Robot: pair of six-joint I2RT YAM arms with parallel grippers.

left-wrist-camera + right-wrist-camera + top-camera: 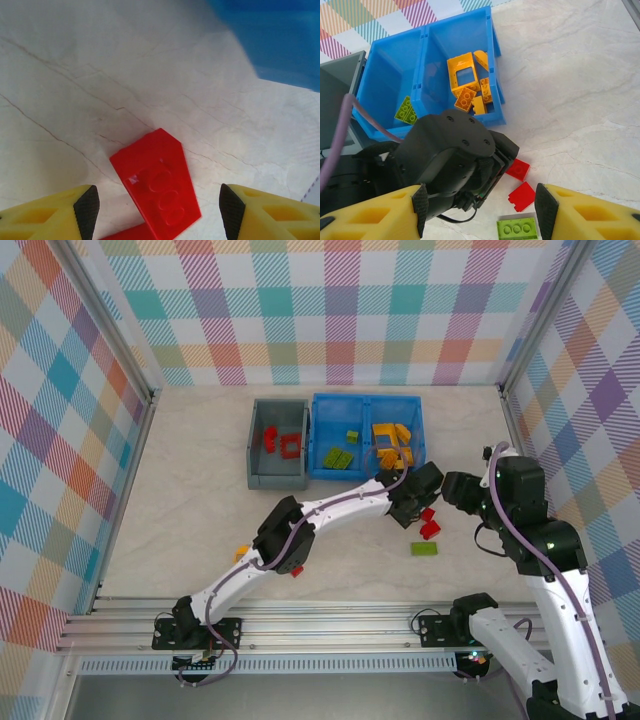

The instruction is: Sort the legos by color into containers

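My left fingers [159,212] are spread wide with nothing in them, hanging right over a red wedge plate [157,182] that lies flat on the table [90,90]. There's one yellow finger with a black pad [87,210] on each side of it, and neither touches it as far as I can tell. The wedge is glossy plastic with an angled five-sided outline and low round studs. The table is a pale marble look with thin brown veins, and a blurry corner of the blue bin [280,40] sits just past it. My right fingers [482,210] are also open and empty. The chunky black housing of my left wrist [455,160] sits right between them and blocks a good bit of table, with a purple cable [350,130] looping off it. Poking out just beside that housing is a red brick [518,169], and a lime green plate [517,229] lies flat close by. Behind it, the blue bin's right compartment holds orange pieces [470,85], including an open frame. The left compartment has a green brick [406,111]. From the top view the grey bin [262,475] touches the blue one's left side and has red pieces [291,446] in it. A stray yellow bit [240,555] sits by my left forearm.
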